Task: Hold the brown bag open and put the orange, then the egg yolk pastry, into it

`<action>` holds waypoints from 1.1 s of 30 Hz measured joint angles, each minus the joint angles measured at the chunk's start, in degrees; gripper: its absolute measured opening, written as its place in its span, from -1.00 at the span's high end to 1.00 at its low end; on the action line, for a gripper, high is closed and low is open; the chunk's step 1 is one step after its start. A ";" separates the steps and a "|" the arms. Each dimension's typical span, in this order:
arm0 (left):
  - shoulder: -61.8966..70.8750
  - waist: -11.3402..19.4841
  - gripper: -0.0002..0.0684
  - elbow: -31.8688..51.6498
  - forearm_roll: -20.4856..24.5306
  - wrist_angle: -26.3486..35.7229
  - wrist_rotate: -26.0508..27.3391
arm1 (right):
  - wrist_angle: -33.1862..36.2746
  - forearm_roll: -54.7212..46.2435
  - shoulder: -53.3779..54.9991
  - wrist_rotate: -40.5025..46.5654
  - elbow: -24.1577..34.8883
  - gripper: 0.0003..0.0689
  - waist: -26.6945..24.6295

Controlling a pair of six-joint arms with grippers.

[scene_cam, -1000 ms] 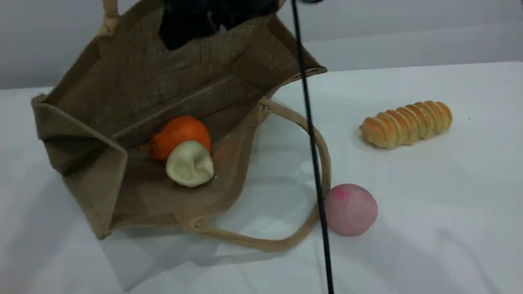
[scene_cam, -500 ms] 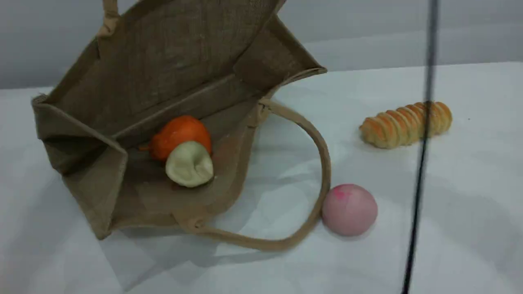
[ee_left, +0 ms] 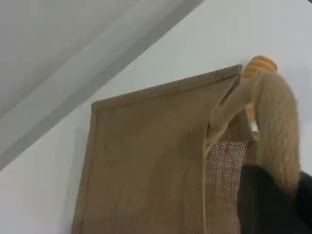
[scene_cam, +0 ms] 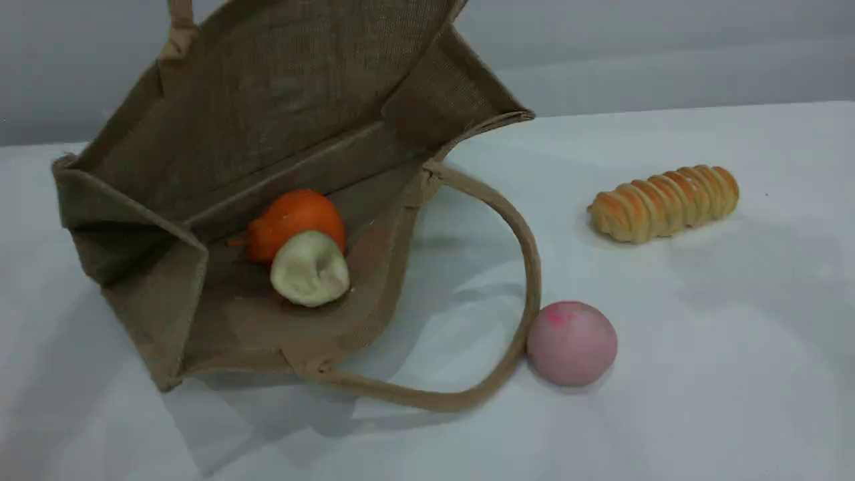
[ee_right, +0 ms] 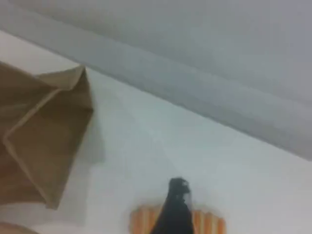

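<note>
With the orange (scene_cam: 294,220) and the pastry (scene_cam: 310,268) both lying inside the bag (scene_cam: 267,113), pastry touching the orange's near side on the lower wall, loading looks done, so what's left is probably the release of the bag. The bag lies tipped, mouth toward the camera, upper wall lifted by its top handle (ee_left: 275,131), which runs up out of the scene view. In the left wrist view that handle passes straight into the left jaws (ee_left: 273,204) at the bottom edge; they're clamped on it, with the bag hanging below and ahead of them. So the cargo sits under the left arm, on the far side of the raised wall. The right jaws (ee_right: 171,217) are wide apart and empty, well off to the right; their camera shows one dark fingertip over the striped roll (scene_cam: 664,202) and only a corner of the bag at left. The lower handle (scene_cam: 518,234) loops flat on the counter (scene_cam: 701,374), its bend touching or just beside the pink ball (scene_cam: 572,343). Left arm is the nearer one; if it lets go, the wall likely folds down over both items.
</note>
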 joint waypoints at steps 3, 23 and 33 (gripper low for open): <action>0.00 0.00 0.46 0.00 -0.41 -0.24 0.00 | 0.95 0.05 -0.91 0.00 0.00 -0.68 0.00; -11.67 0.00 -0.71 0.05 11.10 0.12 -13.84 | 14.12 -0.37 -17.34 3.51 0.00 -0.68 -0.13; -29.38 0.00 -0.71 6.65 17.42 0.12 -20.50 | 25.49 -0.17 -36.86 5.95 0.00 -0.68 -0.07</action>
